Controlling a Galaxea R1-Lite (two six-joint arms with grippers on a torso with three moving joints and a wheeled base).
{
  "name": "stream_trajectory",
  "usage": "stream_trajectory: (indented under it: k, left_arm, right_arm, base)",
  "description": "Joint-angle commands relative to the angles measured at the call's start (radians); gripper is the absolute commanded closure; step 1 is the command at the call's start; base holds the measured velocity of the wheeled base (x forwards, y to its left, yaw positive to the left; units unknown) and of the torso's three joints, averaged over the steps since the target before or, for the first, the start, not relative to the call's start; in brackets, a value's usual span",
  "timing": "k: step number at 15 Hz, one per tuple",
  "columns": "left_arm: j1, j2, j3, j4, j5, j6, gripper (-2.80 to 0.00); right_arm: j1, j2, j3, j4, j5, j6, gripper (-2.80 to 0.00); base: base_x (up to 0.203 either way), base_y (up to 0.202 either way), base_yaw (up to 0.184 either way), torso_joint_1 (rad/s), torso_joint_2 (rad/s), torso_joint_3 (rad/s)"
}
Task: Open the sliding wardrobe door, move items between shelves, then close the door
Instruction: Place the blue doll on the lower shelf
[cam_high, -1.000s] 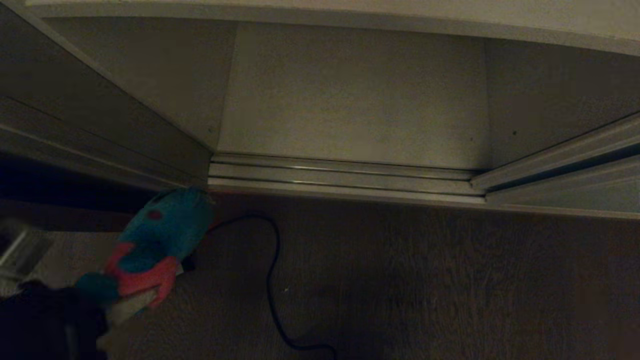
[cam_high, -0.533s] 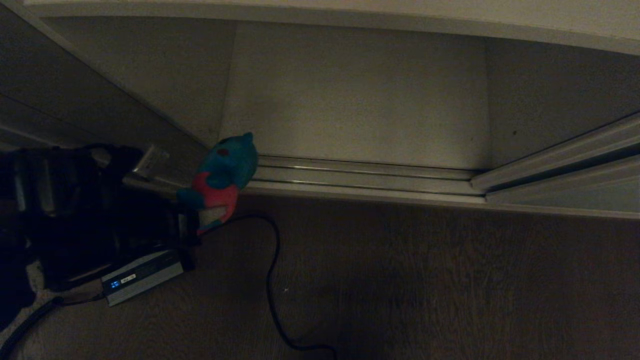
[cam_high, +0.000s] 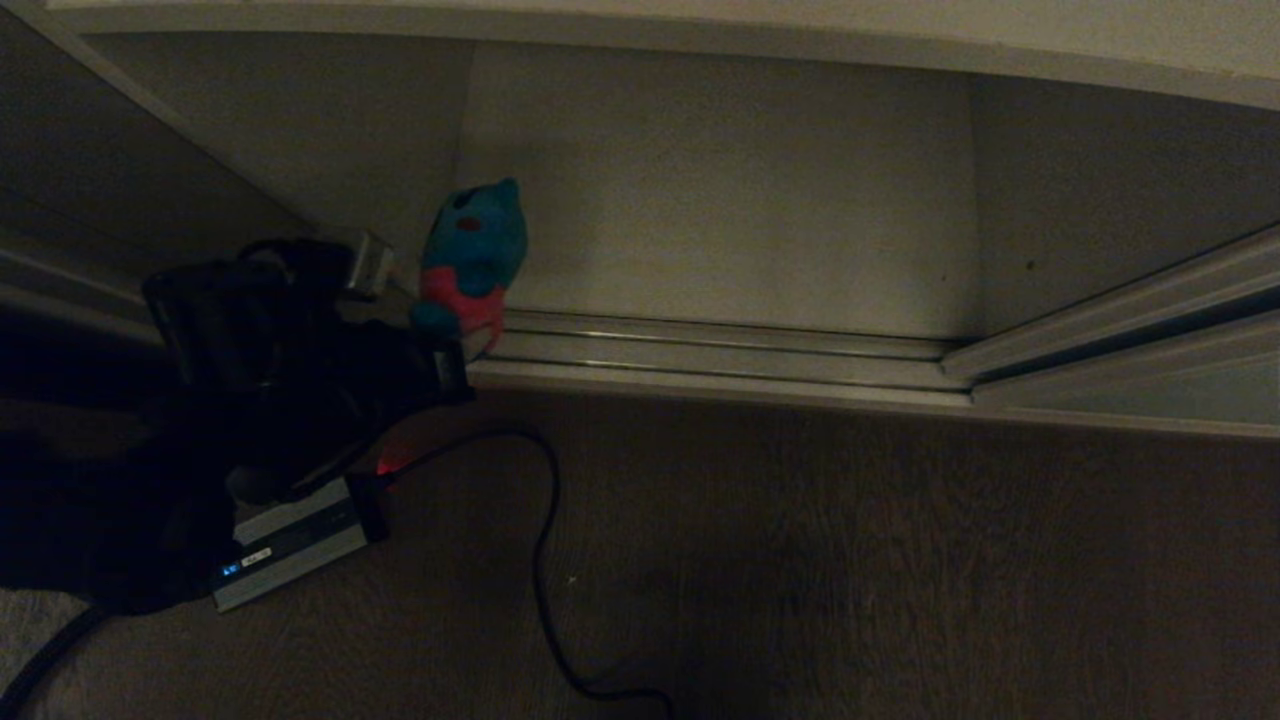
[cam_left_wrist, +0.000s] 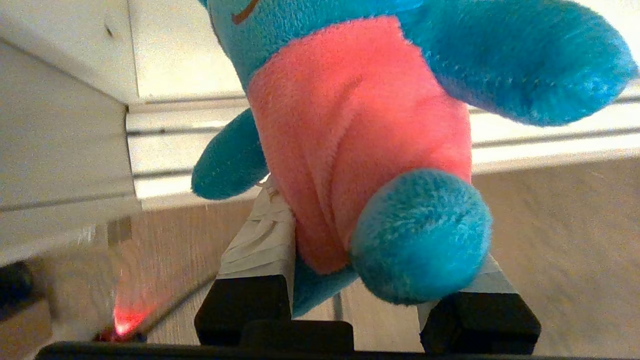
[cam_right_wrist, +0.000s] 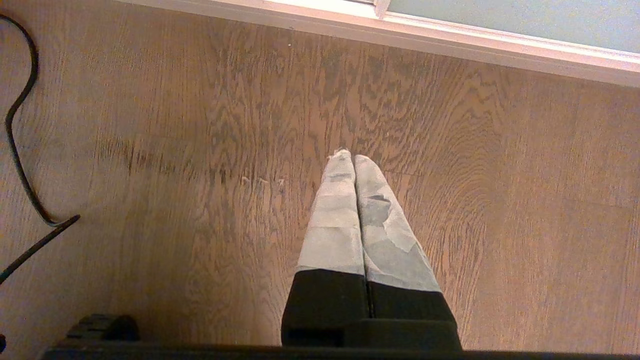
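Left jaws: you see them pinching the blue plush toy (cam_left_wrist: 350, 150) at its lower body, one taped finger on each side of the red belly.
Left gripper (cam_high: 455, 345): it reaches in from your left, low at the wardrobe's left front corner, with the toy's head pointing away from it into the wardrobe.
Right jaws: pressed together, taped fingertips touching.
Right gripper (cam_right_wrist: 355, 160): it hangs over the wooden floor (cam_right_wrist: 200, 150), away from the work.
Toy position: in your head view the blue plush toy (cam_high: 472, 255) sits above the floor track (cam_high: 720, 350), at the left end of the bottom shelf (cam_high: 720, 190), near the left wall; you cannot tell whether it touches the board.
Sliding door: the sliding wardrobe door (cam_high: 1140, 385) stands off to your right, leaving the compartment open.
Floor clutter: a black cable (cam_high: 545, 560) loops across the boards in front of the track.
Light: a small red glow (cam_high: 392, 464) shows on the floor beside the left arm.
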Motion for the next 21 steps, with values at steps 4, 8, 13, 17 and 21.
stream_trajectory:
  k: [4,8,13,17,21]
  left_arm:
    - [0.003,0.249,-0.084,-0.161,0.019,0.052,0.0]
    - [0.031,0.387,-0.221,-0.231,0.035,0.089,0.0]
    - [0.043,0.538,-0.33,-0.375,0.048,0.114,0.0]
    - [0.044,0.611,-0.48,-0.418,0.089,0.114,0.0]
    - [0.045,0.681,-0.608,-0.401,0.094,0.109,0.0]
  right_arm:
    - [0.0,-0.002,0.005,0.0,0.001,0.0,0.0]
    - [0.0,-0.002,0.005,0.0,0.001,0.0,0.0]
    - [0.0,-0.002,0.005,0.0,0.001,-0.001,0.0]
    - [0.0,-0.002,0.003,0.0,0.001,-0.001,0.0]
    - [0.0,-0.002,0.005,0.0,0.001,0.0,0.0]
  base:
    - [0.0,0.0,0.0,0.0,0.0,0.0]
    - [0.0,0.0,0.0,0.0,0.0,0.0]
    - [0.0,0.0,0.0,0.0,0.0,0.0]
    - [0.0,0.0,0.0,0.0,0.0,0.0]
    - [0.0,0.0,0.0,0.0,0.0,0.0]
